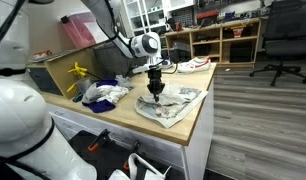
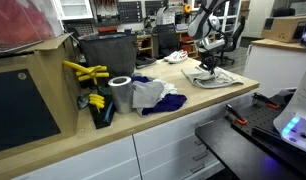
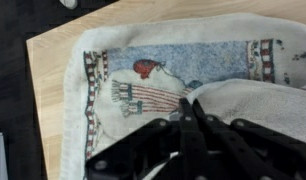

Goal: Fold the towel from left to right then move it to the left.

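Gripper [image 3: 192, 108] fingers squeezed tight together, pinching raised towel [image 3: 133, 85] fold, lower middle of wrist view. Towel on table [image 1: 115, 118], middle-right of an exterior view; long side runs across wrist view.

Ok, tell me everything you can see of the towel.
The towel is soft white cloth with a pale blue printed panel, a red-and-striped picture and patterned border strips. It lies rumpled near a corner of the wooden table, one part folded over itself. The gripper is down on it, seemingly shut on that fold.
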Robot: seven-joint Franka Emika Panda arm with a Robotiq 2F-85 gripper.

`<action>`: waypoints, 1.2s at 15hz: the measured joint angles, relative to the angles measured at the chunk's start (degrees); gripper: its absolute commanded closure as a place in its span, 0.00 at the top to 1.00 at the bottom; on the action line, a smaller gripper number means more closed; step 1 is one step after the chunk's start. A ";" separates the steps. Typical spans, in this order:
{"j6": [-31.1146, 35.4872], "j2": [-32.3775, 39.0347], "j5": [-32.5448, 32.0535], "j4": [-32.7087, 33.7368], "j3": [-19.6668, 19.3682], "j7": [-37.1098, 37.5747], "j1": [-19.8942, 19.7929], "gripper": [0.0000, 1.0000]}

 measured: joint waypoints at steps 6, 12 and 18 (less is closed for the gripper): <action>-1.70 -6.84 -4.90 -6.38 -0.08 -0.84 -0.15 0.01; -1.83 -10.45 -9.89 -10.84 -0.84 -0.84 -0.64 0.01; -1.84 -11.65 -14.76 -13.92 -2.51 -0.84 -1.90 0.01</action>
